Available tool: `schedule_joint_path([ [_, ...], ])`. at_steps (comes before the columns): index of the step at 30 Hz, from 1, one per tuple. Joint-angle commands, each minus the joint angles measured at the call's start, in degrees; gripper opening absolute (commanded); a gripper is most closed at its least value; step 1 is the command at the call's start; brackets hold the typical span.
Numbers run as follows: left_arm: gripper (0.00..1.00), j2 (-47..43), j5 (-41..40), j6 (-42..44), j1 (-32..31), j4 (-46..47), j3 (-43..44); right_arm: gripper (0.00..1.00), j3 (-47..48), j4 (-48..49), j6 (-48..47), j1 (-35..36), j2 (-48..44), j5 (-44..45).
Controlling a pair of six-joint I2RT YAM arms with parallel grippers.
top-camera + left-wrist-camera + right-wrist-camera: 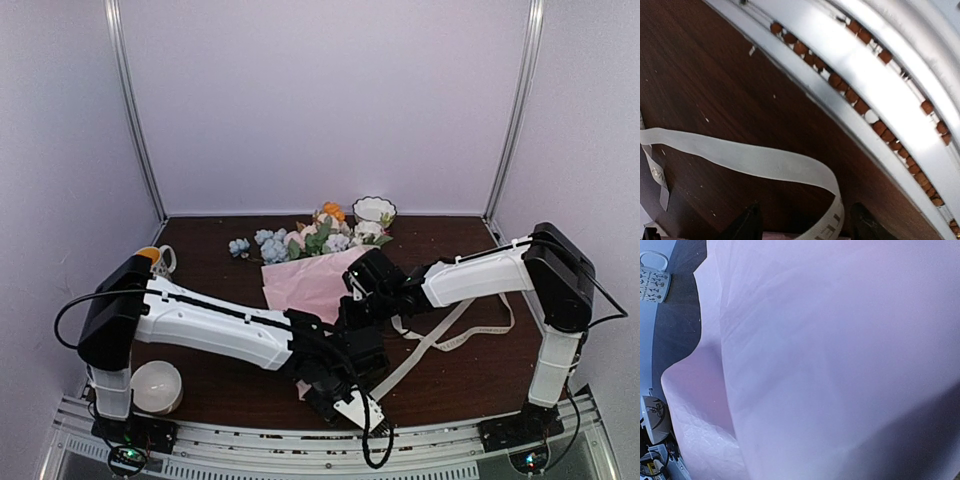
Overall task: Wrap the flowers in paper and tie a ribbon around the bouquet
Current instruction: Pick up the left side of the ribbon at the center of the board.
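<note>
One dark brown wood table (200, 250), a bit speckled | room: pale lilac walls (320, 100); metal rail (880, 95) along the near edge | bouquet (315, 278) lying mid-table, flowers (330, 235) toward the back; ribbon (425, 345) trailing loose to its right | left gripper (805, 227) spread wide, ribbon looping between its fingers (747, 225); right gripper (362, 290) clenched against the paper (840, 340), can't tell if it's pinching

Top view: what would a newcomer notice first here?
The bouquet, flowers in pink-lilac paper, lies mid-table, blooms toward the back wall, with the left arm and right arm meeting at its near end. The cream ribbon trails loose on the dark table to its right, one loop running between the fingers of the open left gripper by the front rail.
</note>
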Motion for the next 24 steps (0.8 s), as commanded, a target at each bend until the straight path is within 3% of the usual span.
schedule_joint_path([
  [1, 0.62, 2.15, -14.72, 4.69, -0.93, -5.26, 1.77, 0.0, -0.71, 0.98, -3.0, 0.32, -1.67, 2.38],
  [3, 0.52, 2.25, -17.25, 4.47, -0.94, -3.71, 1.09, 0.0, -0.73, 1.19, -3.07, 0.37, -1.47, 2.01],
  [6, 0.15, 1.63, -14.22, -0.03, -1.15, -3.48, 1.64, 0.0, -0.33, 0.34, -3.51, 0.37, -1.69, 1.93],
  [9, 0.0, -1.95, -9.8, -7.72, -3.6, -7.0, 1.29, 0.0, 0.21, -1.14, -3.84, 0.33, -2.98, 2.86],
  [13, 0.0, -9.7, -7.11, -20.06, -5.35, -6.6, -6.59, 0.0, 0.15, -0.88, -2.79, 0.26, -4.4, 2.44],
  [16, 0.0, -14.04, -7.13, -24.77, -4.72, -5.71, -11.88, 0.0, 1.45, -2.45, -2.99, 0.09, -4.68, 2.29],
  [20, 0.01, -15.85, -6.26, -27.37, -4.19, -5.73, -13.44, 0.0, 3.23, -4.15, -3.27, -0.63, -4.39, 1.95],
  [24, 0.07, -13.41, -5.04, -24.22, -4.19, -5.96, -11.85, 0.0, 3.1, -4.47, -3.11, -0.71, -3.24, 3.22],
])
